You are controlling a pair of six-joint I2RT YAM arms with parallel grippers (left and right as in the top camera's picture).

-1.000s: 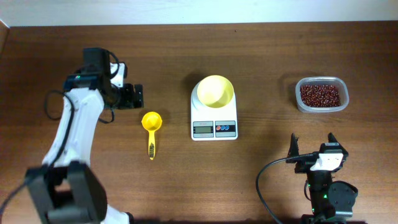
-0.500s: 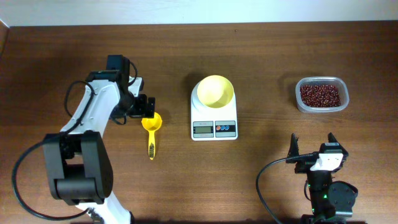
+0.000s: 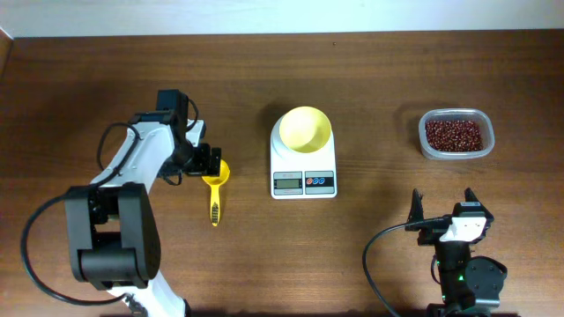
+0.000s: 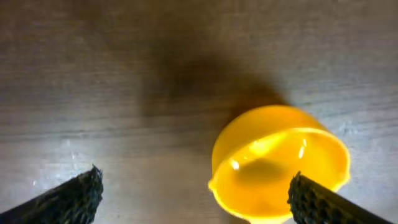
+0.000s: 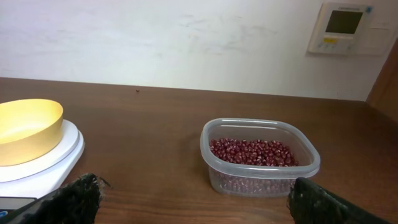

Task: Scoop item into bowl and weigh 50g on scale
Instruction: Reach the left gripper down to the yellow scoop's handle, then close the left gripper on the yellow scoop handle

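Left claw [image 3: 213, 161] spread directly over one yellow scoop [image 3: 214, 204]; between the claws, one yellow bowl [image 3: 305, 129] sits on one white scale [image 3: 303, 182], display unreadable; one clear tub [image 3: 421, 134] of red-brown beans [image 3: 454, 135] lies ahead of the spread right claw [image 3: 441, 204].

Overhead light is even. The left wrist view is blurred, with shadow on the bench [image 4: 93, 93] and glare inside the scoop [image 4: 280, 162]. In the right wrist view the beans [image 5: 252, 151] look crisp.

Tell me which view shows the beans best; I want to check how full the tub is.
The right wrist view: the beans lie close, visible through the clear tub wall. Overhead shows them small, from straight above. The left wrist view shows none.
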